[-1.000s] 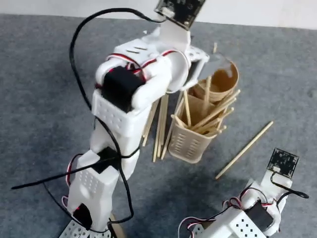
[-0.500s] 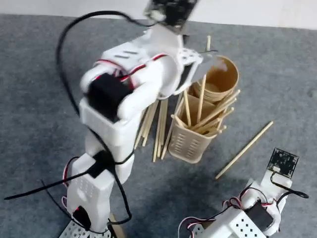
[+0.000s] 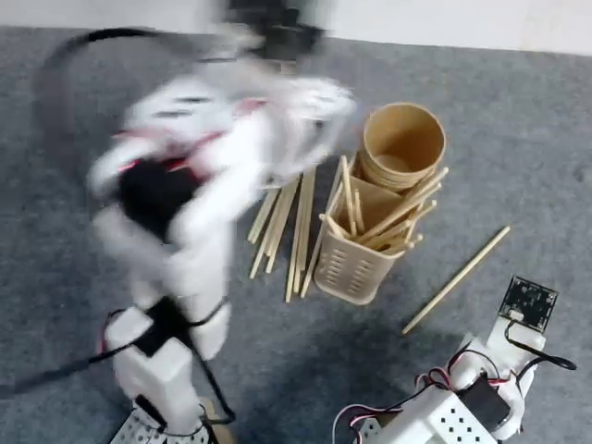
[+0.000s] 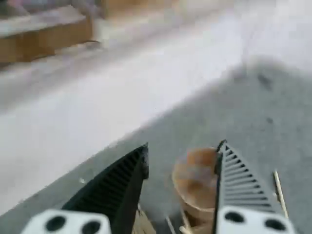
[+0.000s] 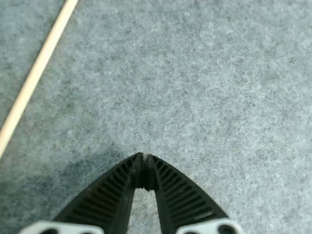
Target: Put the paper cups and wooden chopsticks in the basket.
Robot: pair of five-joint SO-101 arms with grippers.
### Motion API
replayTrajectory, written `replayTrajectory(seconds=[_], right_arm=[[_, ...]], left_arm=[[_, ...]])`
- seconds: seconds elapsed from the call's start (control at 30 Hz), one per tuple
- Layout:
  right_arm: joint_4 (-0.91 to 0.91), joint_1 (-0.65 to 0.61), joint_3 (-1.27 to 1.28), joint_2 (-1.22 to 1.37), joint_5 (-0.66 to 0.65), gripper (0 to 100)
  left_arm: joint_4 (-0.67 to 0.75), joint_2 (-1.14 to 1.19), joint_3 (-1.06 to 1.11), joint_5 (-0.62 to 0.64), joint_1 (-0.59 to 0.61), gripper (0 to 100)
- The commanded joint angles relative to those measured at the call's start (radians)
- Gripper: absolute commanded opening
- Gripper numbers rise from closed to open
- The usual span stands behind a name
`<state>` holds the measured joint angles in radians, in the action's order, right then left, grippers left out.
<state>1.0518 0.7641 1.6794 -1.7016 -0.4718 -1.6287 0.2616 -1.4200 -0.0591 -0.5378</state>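
The left gripper (image 4: 183,145) stands wide open with nothing between its ribbed black fingers (image 4: 127,178). It is raised above the grey carpet (image 3: 518,139), and the paper cup (image 4: 195,183) shows beyond the gap, well below. The right gripper (image 5: 145,163) is closed with its fingertips meeting. It holds nothing and hangs just above the carpet.

The paper cup (image 3: 402,139) is a tan, round, open-mouthed cylinder touching the far end of the basket (image 3: 347,268). Whether it stands inside the basket I cannot tell. The basket is a beige, slotted plastic box packed with thin wooden chopsticks (image 3: 388,217) that lean at mixed angles and stick out past its rim.

A bundle of loose chopsticks (image 3: 294,222) lies flat on the carpet against the basket's side nearest the left arm. A single chopstick (image 3: 458,277) lies on its own between the basket and the right arm, and also runs near the right gripper (image 5: 34,73). The carpet is short, felt-like and level. Open floor surrounds the single chopstick, and a pale strip borders the carpet's far edge.
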Motion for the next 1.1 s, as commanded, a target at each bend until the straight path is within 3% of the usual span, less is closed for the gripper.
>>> replayTrajectory(seconds=[0.0,0.07,0.23,0.37,0.5,0.7,1.07], right_arm=[[0.002,-0.008,0.145,-0.008,-0.008,1.1],[0.002,-0.008,0.145,-0.008,-0.008,1.1],[0.002,-0.008,0.145,-0.008,-0.008,1.1],[0.004,-0.008,0.145,-0.008,-0.008,1.1],[0.004,-0.004,0.145,-0.008,-0.006,1.1],[-0.001,-0.008,0.145,-0.008,0.0,1.5],[0.007,-0.002,0.145,-0.007,0.0,1.5]], left_arm=[[0.046,-0.041,0.099,0.055,-0.062,22],[0.066,-0.031,0.13,0.009,-0.076,22],[0.106,-0.067,0.039,0.083,0.163,22],[-0.037,-0.008,0.133,0.152,0.423,22],[-0.133,0.024,0.205,0.155,0.593,22],[-0.137,-0.134,0.236,0.124,0.63,22],[-0.135,-0.875,0.282,0.117,0.636,22]])
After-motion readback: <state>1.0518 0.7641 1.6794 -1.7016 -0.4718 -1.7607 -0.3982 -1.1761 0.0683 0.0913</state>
